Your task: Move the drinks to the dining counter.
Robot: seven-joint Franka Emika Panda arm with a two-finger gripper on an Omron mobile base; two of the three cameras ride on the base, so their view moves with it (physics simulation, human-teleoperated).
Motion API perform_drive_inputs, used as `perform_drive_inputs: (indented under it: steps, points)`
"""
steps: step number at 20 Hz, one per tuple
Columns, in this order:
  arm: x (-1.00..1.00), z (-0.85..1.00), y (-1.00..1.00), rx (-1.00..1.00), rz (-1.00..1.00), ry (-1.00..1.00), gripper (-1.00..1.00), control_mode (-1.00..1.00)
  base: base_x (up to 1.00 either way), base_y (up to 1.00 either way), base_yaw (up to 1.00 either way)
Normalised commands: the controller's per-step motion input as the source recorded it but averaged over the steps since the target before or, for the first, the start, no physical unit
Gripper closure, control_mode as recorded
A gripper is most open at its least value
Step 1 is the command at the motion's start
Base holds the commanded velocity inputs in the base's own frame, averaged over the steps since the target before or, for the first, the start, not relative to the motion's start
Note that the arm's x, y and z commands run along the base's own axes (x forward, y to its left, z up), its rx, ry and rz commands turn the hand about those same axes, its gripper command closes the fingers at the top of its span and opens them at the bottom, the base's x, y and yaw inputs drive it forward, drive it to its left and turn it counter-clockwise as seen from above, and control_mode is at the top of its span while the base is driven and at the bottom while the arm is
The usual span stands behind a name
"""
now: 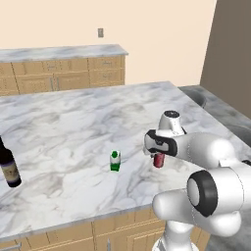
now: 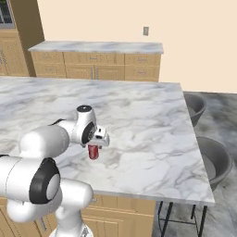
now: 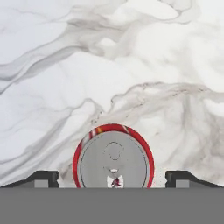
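Standing upright on the dining counter (image 1: 73, 127), the red soda can (image 3: 113, 157) sits between spread fingers (image 3: 43, 178).

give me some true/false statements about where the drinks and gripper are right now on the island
1. The red soda can stands upright on the dining counter. True.
2. The gripper is clamped on the can. False: its fingers stand apart on either side, clear of the can.
3. The green-and-white carton lies on its side. False: it stands upright.
4. The wine bottle stands on the counter near its left edge in the left base view. True.
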Motion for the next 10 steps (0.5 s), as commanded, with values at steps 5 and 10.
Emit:
perform_drive_inputs:
  steps: [5, 10]
  points:
    - [-0.51, 0.66, 0.0, 0.02, 0.0, -0.11, -1.0, -1.0, 0.0, 0.0, 0.0]
    - [-1.0, 0.68, -0.16, 0.09, 0.0, -0.23, -1.0, -1.0, 0.0, 0.0, 0.0]
